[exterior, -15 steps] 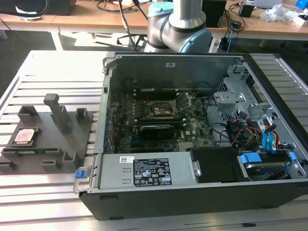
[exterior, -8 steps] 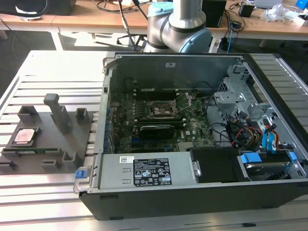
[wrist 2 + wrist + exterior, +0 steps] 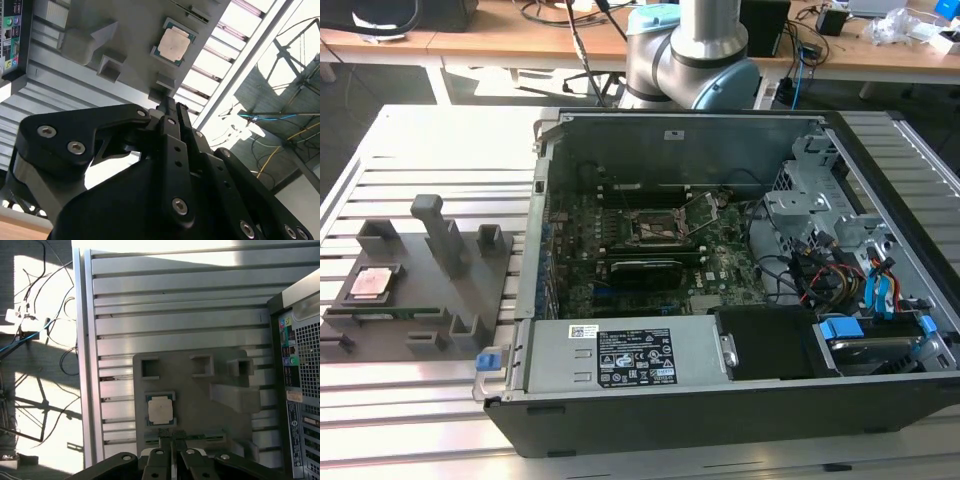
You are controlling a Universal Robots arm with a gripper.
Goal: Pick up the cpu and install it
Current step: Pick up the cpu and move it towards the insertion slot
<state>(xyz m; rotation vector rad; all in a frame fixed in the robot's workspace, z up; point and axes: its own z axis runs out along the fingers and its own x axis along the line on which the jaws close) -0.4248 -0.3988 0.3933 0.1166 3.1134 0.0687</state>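
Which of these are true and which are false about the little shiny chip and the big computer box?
1. The small flat square silvery-pinkish cpu lies on the grey plastic holder. True.
2. The black metal gripper is holding the cpu. False: in both wrist views it is apart from the cpu, shut and holding nothing.
3. The big black computer case lies with its side open, so its insides show. True.
4. The cpu already sits in the black square socket inside the computer case. False: the cpu is outside the case, on the holder.
5. The holder is on the exterior view's right of the computer case. False: it is on the exterior view's left.
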